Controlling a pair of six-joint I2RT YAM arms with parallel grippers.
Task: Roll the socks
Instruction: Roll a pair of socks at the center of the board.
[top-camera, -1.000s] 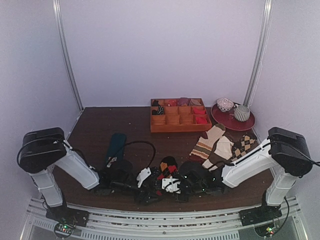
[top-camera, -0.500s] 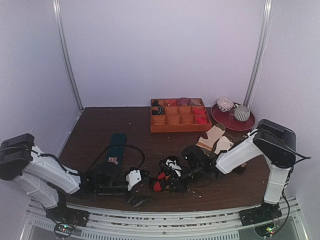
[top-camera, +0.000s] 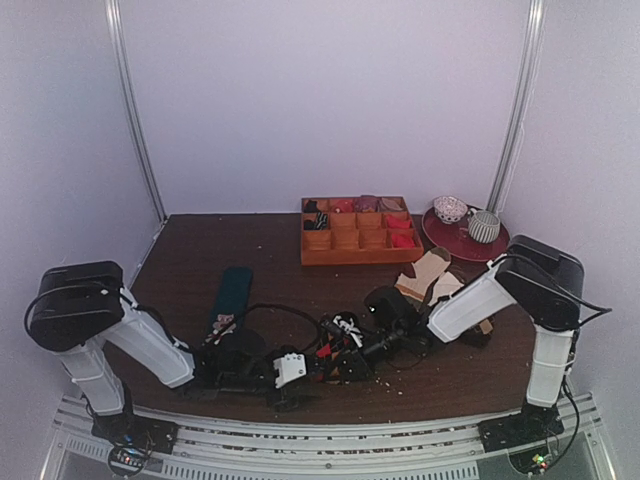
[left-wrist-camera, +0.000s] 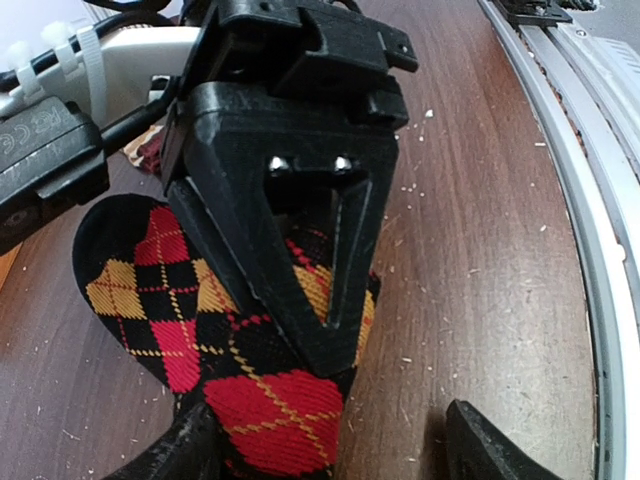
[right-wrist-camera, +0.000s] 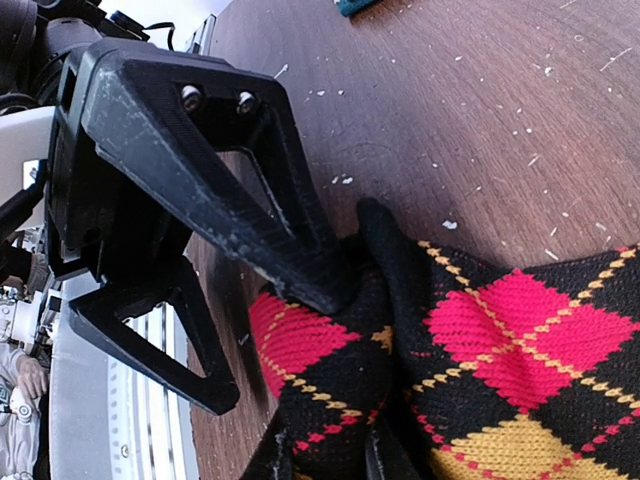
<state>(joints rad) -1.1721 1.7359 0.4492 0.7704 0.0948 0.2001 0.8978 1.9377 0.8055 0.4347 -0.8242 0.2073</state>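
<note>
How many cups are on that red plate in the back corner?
2. A white patterned cup sits at the red plate's back left; a grey ribbed cup stands beside it on the right. None appears hidden.

Socks (top-camera: 335, 352): black knit with red and orange-yellow argyle diamonds crossed by thin stitched lines. They lie bunched in a small crumpled heap on the bench, near its front edge, about mid-width. One rounded end lies flat on the wood, with layers overlapping behind it. The right hand (left-wrist-camera: 330, 345) pinches the fabric.
</note>
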